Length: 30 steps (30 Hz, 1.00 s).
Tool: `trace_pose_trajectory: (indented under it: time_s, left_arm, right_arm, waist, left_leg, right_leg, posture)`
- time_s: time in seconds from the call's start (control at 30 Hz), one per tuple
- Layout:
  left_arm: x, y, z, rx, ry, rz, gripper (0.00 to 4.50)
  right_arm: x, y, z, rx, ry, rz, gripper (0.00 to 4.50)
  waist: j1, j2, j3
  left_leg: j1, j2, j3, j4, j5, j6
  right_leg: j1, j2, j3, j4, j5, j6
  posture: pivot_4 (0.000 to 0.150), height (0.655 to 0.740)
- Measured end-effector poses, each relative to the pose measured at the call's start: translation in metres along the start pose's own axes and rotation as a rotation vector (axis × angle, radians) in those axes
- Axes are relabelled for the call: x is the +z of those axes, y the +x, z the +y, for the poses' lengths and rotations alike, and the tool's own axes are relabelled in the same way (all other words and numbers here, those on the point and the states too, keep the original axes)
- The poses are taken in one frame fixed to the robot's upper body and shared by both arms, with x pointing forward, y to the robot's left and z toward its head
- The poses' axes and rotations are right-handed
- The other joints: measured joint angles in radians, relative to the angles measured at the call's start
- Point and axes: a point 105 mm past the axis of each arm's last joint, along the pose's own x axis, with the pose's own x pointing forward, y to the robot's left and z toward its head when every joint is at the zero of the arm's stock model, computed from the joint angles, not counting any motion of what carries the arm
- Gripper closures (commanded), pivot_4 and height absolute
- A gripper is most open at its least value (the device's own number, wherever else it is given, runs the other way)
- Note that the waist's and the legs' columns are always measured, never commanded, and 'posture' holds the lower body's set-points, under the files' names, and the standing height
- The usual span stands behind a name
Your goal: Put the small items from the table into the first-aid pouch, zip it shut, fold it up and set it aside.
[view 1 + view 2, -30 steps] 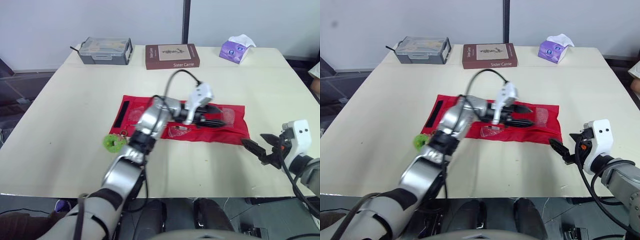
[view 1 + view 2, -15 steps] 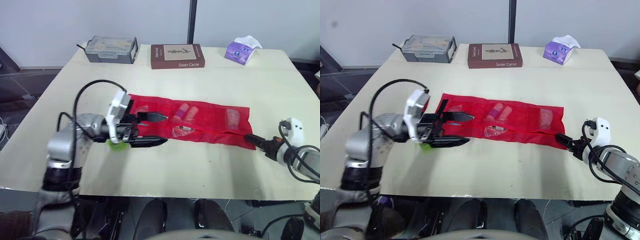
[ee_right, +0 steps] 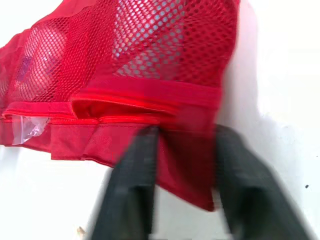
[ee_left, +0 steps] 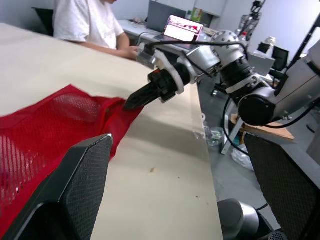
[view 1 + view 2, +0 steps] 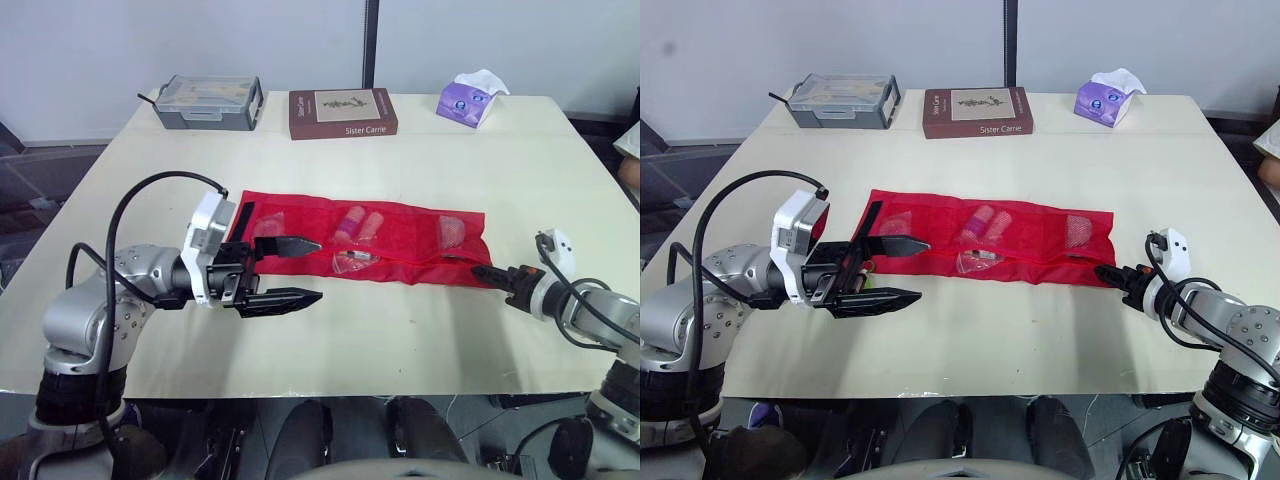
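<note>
Red mesh first-aid pouch (image 5: 410, 245) lies unfolded and flat mid-desk (image 5: 420, 330), long side running left to right. Black strip (image 5: 243, 224) at its left end.

Pockets:
- Two pink items (image 5: 360, 222) sit side by side around the middle.
- Pale item (image 5: 451, 230) in the right-hand pocket, can't ID it.
- Clear packet (image 5: 352, 262) at the pouch's near edge by the zip line. Can't tell if it's inside or lying on top.

Left pincer (image 5: 300, 272): released, fingers wide apart, nothing between them. It's at the pouch's near-left corner, pointing to the robot's right. Far finger is over the red fabric, near finger over bare desk just in front of the pouch.

Right pincer (image 5: 482, 271): low on the desk at the pouch's near-right corner, pointing left. In the right wrist view the fingers (image 3: 135, 180) are closing on the pouch corner, with the fabric between them. It's blurred, so I can't tell whether they have a firm hold on the fabric yet.

Back edge of the desk, well apart from the pouch:
- grey plastic box (image 5: 210, 100)
- book (image 5: 343, 112) titled "Sister Carrie"
- purple tissue pack (image 5: 470, 100)

Left wrist view also shows a person (image 4: 85, 22) in a white T-shirt sitting beyond the desk's right side.
</note>
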Motion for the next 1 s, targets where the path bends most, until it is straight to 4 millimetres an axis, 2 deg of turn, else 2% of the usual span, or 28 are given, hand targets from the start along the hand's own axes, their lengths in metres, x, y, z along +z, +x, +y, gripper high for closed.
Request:
trace_pose_trajectory:
  time_s: [0.07,0.17,0.27,0.33,0.47,0.57,0.7,0.8,0.83,0.9,1.0]
  left_arm:
    - [-0.002,-0.001,0.001,0.015,-0.003,-0.001,0.0]
    - [-0.005,-0.001,0.002,0.029,-0.01,0.0,0.0]
    - [-0.006,-0.001,0.003,0.04,-0.014,0.001,0.0]
    - [-0.006,0.0,0.003,0.038,-0.017,0.001,0.0]
    - [-0.001,0.005,0.0,0.0,-0.016,-0.026,0.0]
    - [0.009,0.011,-0.002,-0.03,0.011,-0.039,0.0]
    - [0.007,0.013,0.005,0.007,-0.004,-0.03,0.0]
    - [-0.002,0.006,0.023,0.125,-0.08,-0.002,0.0]
    - [-0.009,-0.002,0.032,0.194,-0.145,0.014,0.0]
    - [-0.018,-0.012,0.044,0.271,-0.239,0.028,0.0]
    - [-0.031,-0.023,0.067,0.402,-0.403,0.083,0.0]
  right_arm:
    - [0.002,-0.002,-0.001,-0.01,-0.013,-0.009,4.44]
    - [0.014,-0.016,-0.011,-0.096,-0.082,-0.037,4.44]
    - [0.029,-0.048,-0.041,-0.274,-0.191,-0.044,4.44]
    - [0.047,-0.072,-0.06,-0.386,-0.254,-0.067,4.44]
    - [0.062,-0.084,-0.075,-0.426,-0.317,-0.064,4.44]
    - [0.063,-0.084,-0.083,-0.421,-0.374,-0.021,3.54]
    - [0.061,-0.094,-0.085,-0.397,-0.465,0.004,1.57]
    - [0.056,-0.111,-0.07,-0.35,-0.634,0.001,0.4]
    - [0.052,-0.119,-0.054,-0.282,-0.713,-0.012,0.03]
    - [0.051,-0.127,-0.024,-0.159,-0.802,-0.075,0.03]
    - [0.036,-0.13,0.045,0.138,-0.971,-0.151,0.03]
  waist:
    - [0.0,0.0,0.0]
    - [0.007,0.001,0.0]
    - [0.024,0.001,0.001]
    - [0.026,0.001,0.001]
    - [0.022,-0.001,0.001]
    - [0.023,0.0,0.001]
    - [0.026,0.0,0.001]
    - [0.029,0.0,0.001]
    - [0.03,0.001,0.001]
    - [0.027,0.0,0.002]
    - [0.023,-0.004,0.004]
  left_leg:
    - [0.0,0.0,0.0,0.0,0.0,0.0]
    - [0.0,0.0,0.0,0.0,0.0,0.0]
    - [-0.002,-0.001,0.0,0.0,0.0,0.0]
    - [-0.003,-0.002,0.001,0.0,0.0,0.0]
    - [-0.002,-0.002,0.001,0.0,0.0,0.0]
    - [-0.001,-0.001,0.001,0.0,0.0,0.0]
    - [-0.001,-0.001,0.0,0.0,0.0,0.0]
    - [-0.003,-0.001,-0.001,-0.001,0.0,0.0]
    - [-0.003,-0.001,-0.002,-0.001,0.0,0.0]
    - [-0.003,0.0,-0.003,0.0,0.0,0.0]
    - [0.001,0.0,-0.002,0.001,0.0,0.0]
  right_leg:
    - [0.0,0.0,0.0,0.0,-0.001,0.0]
    - [0.0,-0.002,0.0,0.0,-0.002,-0.001]
    - [-0.001,-0.004,-0.001,-0.002,-0.002,-0.001]
    - [-0.001,-0.004,0.0,-0.004,-0.002,-0.001]
    - [-0.001,-0.002,0.0,-0.004,-0.003,0.001]
    - [0.0,-0.001,0.001,-0.003,-0.003,0.001]
    - [-0.001,0.0,0.001,-0.002,-0.003,0.001]
    - [-0.001,-0.001,0.0,-0.003,-0.002,0.005]
    - [-0.001,0.0,-0.001,-0.003,-0.002,0.007]
    - [-0.001,0.001,-0.001,-0.003,-0.002,0.008]
    - [0.002,0.001,-0.001,-0.001,-0.002,0.007]
  posture:
    - [0.15,0.74]
    - [0.15,0.74]
    - [0.15,0.74]
    - [0.15,0.74]
    - [0.15,0.74]
    - [0.15,0.74]
    - [0.15,0.74]
    - [0.15,0.74]
    - [0.15,0.74]
    - [0.15,0.74]
    - [0.15,0.74]
